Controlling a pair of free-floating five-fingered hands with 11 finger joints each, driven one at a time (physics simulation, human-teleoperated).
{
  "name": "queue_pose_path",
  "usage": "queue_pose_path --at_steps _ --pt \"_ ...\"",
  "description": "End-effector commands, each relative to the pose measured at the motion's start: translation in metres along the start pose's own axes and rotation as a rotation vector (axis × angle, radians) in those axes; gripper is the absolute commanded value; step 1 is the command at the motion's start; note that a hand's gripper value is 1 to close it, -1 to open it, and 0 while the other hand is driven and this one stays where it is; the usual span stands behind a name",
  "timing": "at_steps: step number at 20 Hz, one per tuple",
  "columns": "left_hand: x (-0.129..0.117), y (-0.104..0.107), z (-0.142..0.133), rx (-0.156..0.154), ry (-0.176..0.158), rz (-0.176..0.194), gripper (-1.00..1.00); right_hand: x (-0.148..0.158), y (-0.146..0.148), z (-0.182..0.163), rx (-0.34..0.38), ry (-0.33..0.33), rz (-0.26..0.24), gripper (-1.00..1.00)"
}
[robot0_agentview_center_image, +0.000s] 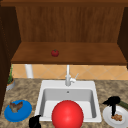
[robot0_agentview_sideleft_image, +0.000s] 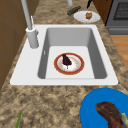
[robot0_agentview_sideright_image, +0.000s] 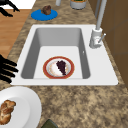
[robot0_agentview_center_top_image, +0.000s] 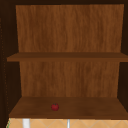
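Observation:
A red-rimmed plate (robot0_agentview_sideleft_image: 57, 65) (robot0_agentview_sideright_image: 45, 69) lies flat in the white sink (robot0_agentview_sideleft_image: 62, 81) with a dark bunch of grapes (robot0_agentview_sideleft_image: 66, 60) (robot0_agentview_sideright_image: 61, 66) on it. From the front it is hidden behind a red round shape (robot0_agentview_center_image: 67, 115). My left hand (robot0_agentview_center_image: 35, 122) (robot0_agentview_sideright_image: 7, 7) hovers at the sink's front left corner, fingers spread, beside a blue plate (robot0_agentview_center_image: 25, 112) bearing brown meat (robot0_agentview_center_image: 16, 106). My right hand (robot0_agentview_center_image: 112, 102) (robot0_agentview_sideright_image: 6, 69) hangs open over a white plate (robot0_agentview_center_image: 107, 115) with a pastry (robot0_agentview_center_image: 117, 117), fingers pointing down at it.
A small red apple (robot0_agentview_center_image: 55, 53) (robot0_agentview_center_top_image: 55, 107) sits on the lower cabinet shelf (robot0_agentview_center_top_image: 87, 108). The faucet (robot0_agentview_center_image: 67, 77) stands behind the basin. A green vegetable (robot0_agentview_sideleft_image: 74, 10) lies by the white plate. A potted plant (robot0_agentview_center_image: 10, 81) and a white cylinder (robot0_agentview_center_image: 28, 70) stand at the back left.

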Motion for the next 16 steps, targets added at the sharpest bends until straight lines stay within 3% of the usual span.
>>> queue_pose_path --at_steps 1,9,10,11,12,16 --pt "0.0 0.0 0.0 0.0 0.0 0.0 0.0 -0.006 -0.014 0.022 -0.01 -0.059 -0.04 -1.0" --pt "0.0 0.0 0.0 0.001 0.0 -0.001 0.0 -0.029 -0.041 0.065 -0.002 -0.111 -0.057 -1.0" --pt "0.0 0.0 0.0 0.001 0.0 -0.001 0.0 -0.034 -0.041 0.069 -0.008 -0.116 -0.04 -1.0" --pt "0.0 0.0 0.0 0.001 0.0 -0.001 0.0 -0.035 -0.043 0.072 -0.002 -0.127 -0.023 -1.0" --pt "0.0 0.0 0.0 0.001 0.001 -0.001 0.0 -0.04 -0.045 0.076 -0.02 -0.156 -0.05 -1.0" --pt "0.0 0.0 0.0 0.001 0.001 -0.001 0.0 -0.056 -0.052 0.084 -0.021 -0.197 -0.044 -1.0"
